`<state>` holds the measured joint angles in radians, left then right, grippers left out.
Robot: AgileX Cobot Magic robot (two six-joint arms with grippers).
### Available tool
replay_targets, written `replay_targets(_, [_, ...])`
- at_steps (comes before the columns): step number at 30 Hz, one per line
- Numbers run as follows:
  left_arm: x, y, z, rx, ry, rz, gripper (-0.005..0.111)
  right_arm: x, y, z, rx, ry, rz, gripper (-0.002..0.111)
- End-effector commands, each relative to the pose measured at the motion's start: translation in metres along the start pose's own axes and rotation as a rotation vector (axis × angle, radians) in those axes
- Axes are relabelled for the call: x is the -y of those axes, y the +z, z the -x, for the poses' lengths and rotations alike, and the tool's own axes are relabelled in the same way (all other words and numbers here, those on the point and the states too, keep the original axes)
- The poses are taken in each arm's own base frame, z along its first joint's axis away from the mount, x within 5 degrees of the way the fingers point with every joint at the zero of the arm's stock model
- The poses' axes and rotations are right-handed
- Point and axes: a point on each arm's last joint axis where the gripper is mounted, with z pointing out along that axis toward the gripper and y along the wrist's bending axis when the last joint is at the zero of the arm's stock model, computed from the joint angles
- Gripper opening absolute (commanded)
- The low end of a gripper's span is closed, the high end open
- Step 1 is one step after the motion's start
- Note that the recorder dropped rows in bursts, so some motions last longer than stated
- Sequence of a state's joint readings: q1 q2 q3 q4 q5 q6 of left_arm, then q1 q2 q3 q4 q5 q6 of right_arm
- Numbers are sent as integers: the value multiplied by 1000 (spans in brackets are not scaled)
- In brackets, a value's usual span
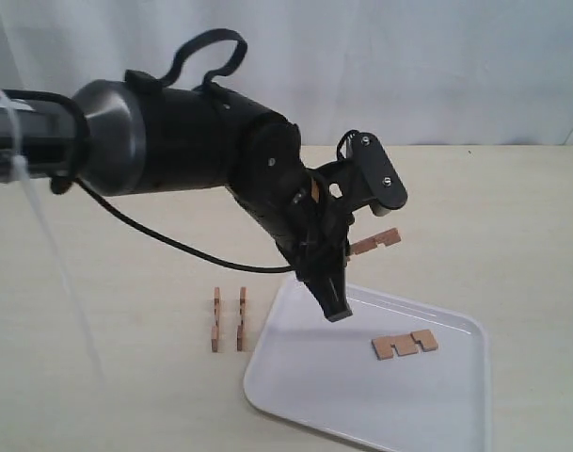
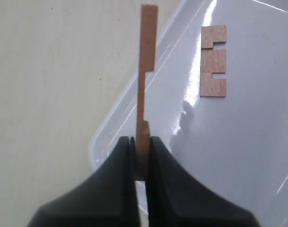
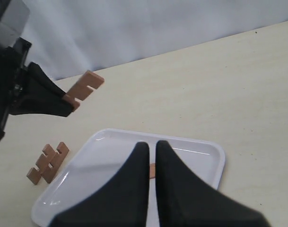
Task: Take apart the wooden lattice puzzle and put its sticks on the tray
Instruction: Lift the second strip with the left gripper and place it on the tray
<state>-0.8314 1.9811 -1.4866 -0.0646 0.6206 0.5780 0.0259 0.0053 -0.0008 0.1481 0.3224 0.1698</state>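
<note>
My left gripper [image 1: 350, 250] [image 2: 142, 142] is shut on one notched wooden stick [image 1: 376, 242] [image 2: 146, 56] and holds it in the air over the far left edge of the white tray [image 1: 455, 414] [image 2: 257, 165]. A second stick [image 1: 405, 345] [image 2: 213, 61] lies flat in the tray. The other two sticks [image 1: 229, 318] [image 3: 48, 163] stand on edge side by side on the table, left of the tray. No interlocked lattice is in view. My right gripper [image 3: 152, 144] is off to the right of the tray [image 3: 214, 151] with its fingers together and nothing between them.
The light wooden table [image 1: 98, 311] runs back to a white curtain [image 1: 408, 56]. The bulky black left arm [image 1: 173, 137] and its cable [image 1: 173, 245] reach across the middle of the scene.
</note>
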Motion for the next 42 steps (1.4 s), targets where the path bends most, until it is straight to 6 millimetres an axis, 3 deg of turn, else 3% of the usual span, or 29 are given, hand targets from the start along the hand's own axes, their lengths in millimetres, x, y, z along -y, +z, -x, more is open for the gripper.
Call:
replay_targets(1, [3, 32, -1, -97, -103, -58, 0, 0, 0, 0, 6, -7, 5, 5])
replay_targets(9, [8, 70, -12, -193, -134, -104, 0, 0, 0, 0, 6, -7, 5, 5])
replay_targets(23, [11, 89, -17, -195, -200, -102, 1, 0, 0, 0, 6, -7, 5, 5])
replay_targets(26, [11, 89, -18, -202, -200, -106, 9, 0, 0, 0, 6, -7, 5, 5])
replay_targets(33, [12, 91, -19, -207, -200, -108, 45, 0, 0, 0, 6, -7, 5, 5])
replay_targets(38, [8, 83, -13, -221, -190, -113, 55, 0, 0, 0, 6, -7, 5, 5])
replay_targets(42, [3, 61, -2, -215, -184, -113, 56, 0, 0, 0, 6, -7, 5, 5])
